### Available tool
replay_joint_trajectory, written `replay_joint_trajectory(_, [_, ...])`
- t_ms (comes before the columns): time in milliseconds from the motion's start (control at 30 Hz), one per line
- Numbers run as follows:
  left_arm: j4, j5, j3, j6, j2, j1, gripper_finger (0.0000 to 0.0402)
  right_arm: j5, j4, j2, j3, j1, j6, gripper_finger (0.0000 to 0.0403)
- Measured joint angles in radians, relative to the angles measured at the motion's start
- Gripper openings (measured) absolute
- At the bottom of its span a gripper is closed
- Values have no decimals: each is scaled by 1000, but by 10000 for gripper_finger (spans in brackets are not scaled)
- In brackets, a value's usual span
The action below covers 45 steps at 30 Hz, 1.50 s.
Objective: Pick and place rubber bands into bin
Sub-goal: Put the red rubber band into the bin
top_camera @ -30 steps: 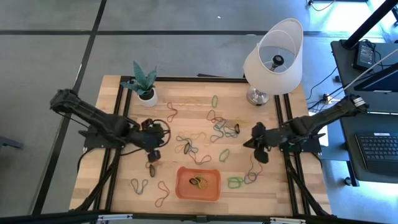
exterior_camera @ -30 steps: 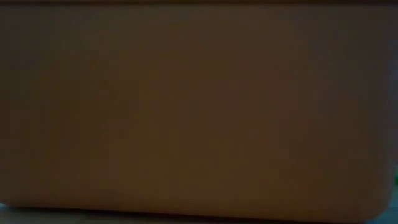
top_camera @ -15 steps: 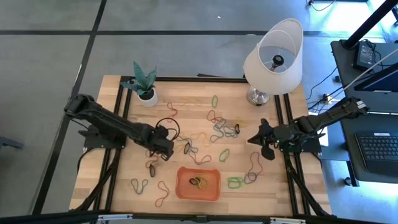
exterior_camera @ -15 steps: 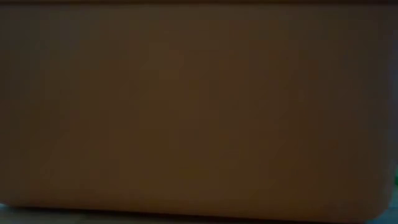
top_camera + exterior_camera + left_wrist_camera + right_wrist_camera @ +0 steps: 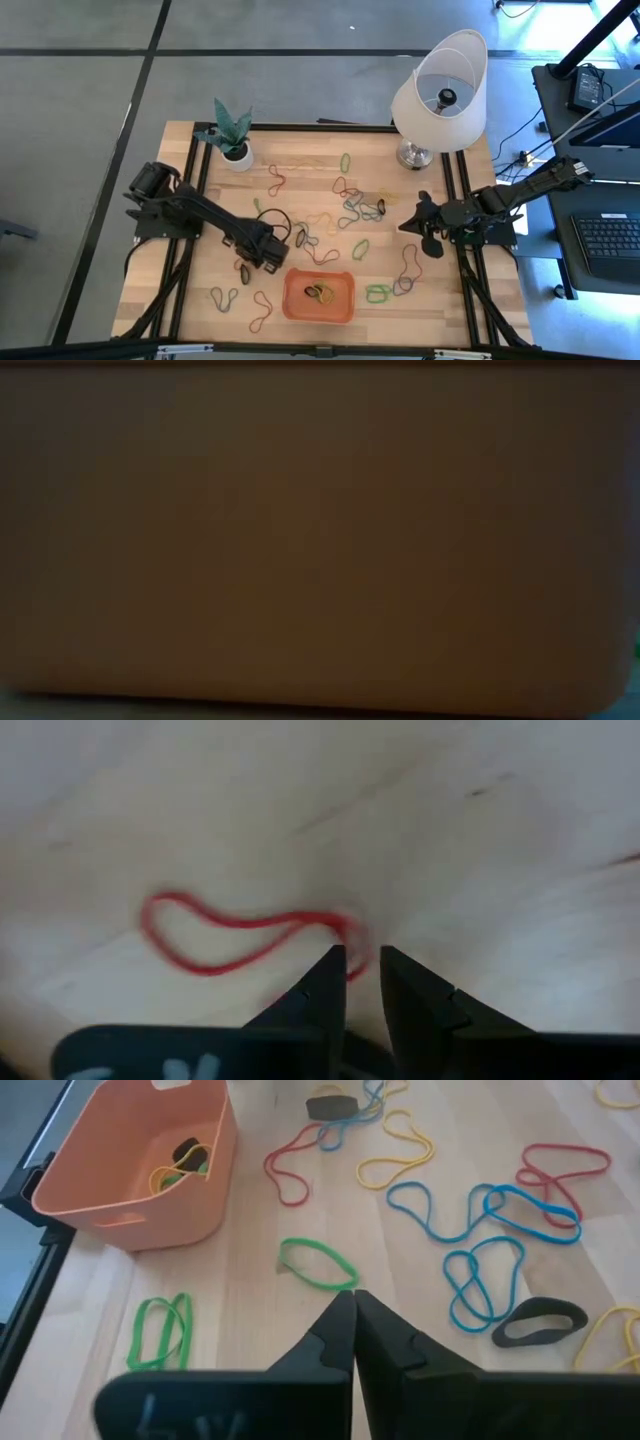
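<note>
Many rubber bands [image 5: 345,215] in several colours lie scattered flat on the wooden table. The orange bin [image 5: 319,294] stands near the front edge with a few bands inside; it also shows in the right wrist view [image 5: 140,1160]. My left gripper [image 5: 268,255] points down just left of the bin, slightly open, its fingertips [image 5: 362,960] low over one end of a red band [image 5: 230,930]. My right gripper [image 5: 425,232] hangs shut over the table's right part, empty, with a green band [image 5: 318,1265] lying just past its tips [image 5: 353,1305]. My left gripper points down with its two fingertips on either side of the red band's end [image 5: 352,942]. The band lies flat on the table. Whether the fingers touch it, I cannot tell.
A potted plant [image 5: 237,155] stands at the far left and a white lamp [image 5: 440,95] at the far right. The low view is filled by the bin's wall [image 5: 320,540]. Black rails [image 5: 455,190] run along the table's sides.
My left gripper has come down toward the table and moved toward the near edge and the bin, rolling about its own axis on the way. My right gripper has drawn back a little toward the table's right edge. The bands lie as before.
</note>
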Motion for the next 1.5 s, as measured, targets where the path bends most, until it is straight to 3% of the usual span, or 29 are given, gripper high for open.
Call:
replay_joint_trajectory(267, [10, -24, 4, -43, 22, -12, 107, 0, 6, 0, 0, 0, 7, 9])
replay_joint_trajectory(467, [-37, -63, 3, -33, 20, -14, 111, 0, 16, 0, 0, 0, 13, 9])
replay_joint_trajectory(633, [-74, -98, 1, 8, 21, -13, 88, 0, 29, 0, 0, 0, 35, 9])
replay_joint_trajectory(833, [-81, -105, -1, -4, 22, -12, 13, 0, 48, 0, 0, 0, 39, 10])
replay_joint_trajectory(967, [-76, -101, 8, -27, 19, -12, 3, 0, 48, 0, 0, 0, 39, 10])
replay_joint_trajectory(1167, [-111, -130, 132, 46, 17, -13, 2, 0, 48, 0, 0, 0, 38, 10])
replay_joint_trajectory(1500, [-305, -234, 429, 265, 16, -13, 2, 0, 46, 0, 0, 0, 33, 10])
